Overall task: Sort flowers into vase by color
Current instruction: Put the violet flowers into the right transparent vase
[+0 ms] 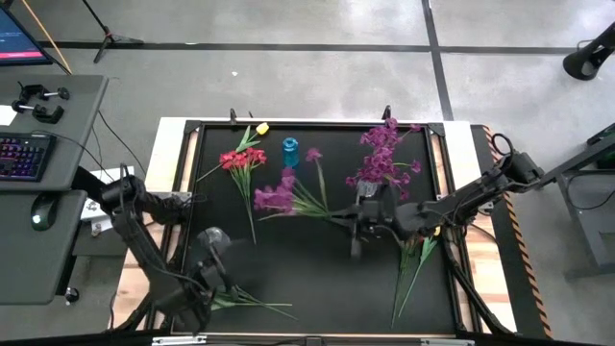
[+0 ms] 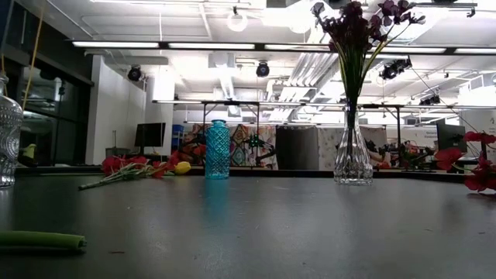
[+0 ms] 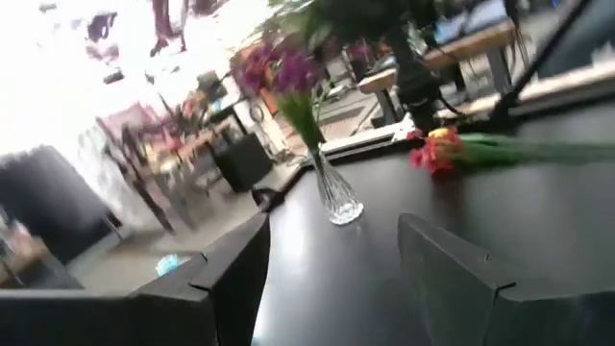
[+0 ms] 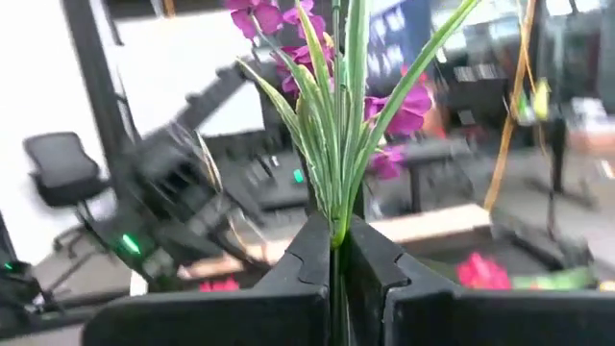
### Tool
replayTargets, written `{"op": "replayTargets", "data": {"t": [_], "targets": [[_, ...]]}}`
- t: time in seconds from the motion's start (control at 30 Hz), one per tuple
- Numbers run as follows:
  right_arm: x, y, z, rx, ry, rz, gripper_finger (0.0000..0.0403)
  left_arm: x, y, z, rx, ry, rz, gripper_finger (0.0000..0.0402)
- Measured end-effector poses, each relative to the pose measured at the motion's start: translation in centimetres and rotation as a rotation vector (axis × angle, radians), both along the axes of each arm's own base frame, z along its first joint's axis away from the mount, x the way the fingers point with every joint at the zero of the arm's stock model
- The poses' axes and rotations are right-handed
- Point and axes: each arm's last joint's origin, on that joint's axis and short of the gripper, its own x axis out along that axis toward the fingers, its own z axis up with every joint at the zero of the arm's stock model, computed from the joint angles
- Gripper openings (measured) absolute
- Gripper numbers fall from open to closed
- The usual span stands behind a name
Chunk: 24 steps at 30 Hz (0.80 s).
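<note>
We see the right gripper (image 4: 338, 252) near the middle of the desk (image 1: 317, 264), its fingers (image 4: 306, 258) clamped tight on the green stems of a purple flower bunch (image 4: 332, 86), which stands upright from the grip in the right wrist view. From above, that purple flower bunch (image 1: 277, 197) is held out by the gripper, near the clear glass vase (image 2: 353, 159), which already carries purple blooms. The left gripper (image 3: 332, 264) waits at the near left of the desk, fingers (image 3: 240, 269) spread wide and holding nothing.

The grip sits low on thin, springy stems, so we judge the heads may droop or swing as the arm travels. A stem could slip out of the pinch, since several are squeezed together. The glass vase has a narrow neck and is already full of stems; a stem end that misses it could catch the rim and tip the vase. The small blue vase (image 1: 289, 151) stands close by, and trailing leaves might brush it. The red flowers (image 1: 240, 160) and a yellow bud (image 1: 261, 128) lie at the far left, well apart from this path.

We can read no brand, label or writing on any of these things.
</note>
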Motion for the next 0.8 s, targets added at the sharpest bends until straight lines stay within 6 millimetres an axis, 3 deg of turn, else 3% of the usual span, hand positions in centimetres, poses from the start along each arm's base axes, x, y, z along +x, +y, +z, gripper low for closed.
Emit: {"op": "replayTargets", "data": {"t": [0.2,0.4,0.67,0.8], "targets": [[0.4,-0.4,1.0,-0.085,-0.143,0.07,0.0,2.0,3.1,-1.5,-0.241,-0.179,0.12,0.0217],[1.5,-1.4,0.4,-0.127,-0.199,0.077,0.0,4.5,5.7,-1.0,-0.293,-0.248,0.255,0.0217],[1.9,-2.5,0.4,-0.173,-0.194,0.052,0.0,7.1,5.7,2.7,-0.031,-0.041,0.321,0.0205],[1.9,-2.6,0.4,-0.196,-0.195,0.047,0.0,8.8,6.8,4.6,0.099,0.076,0.386,0.0195]]}}
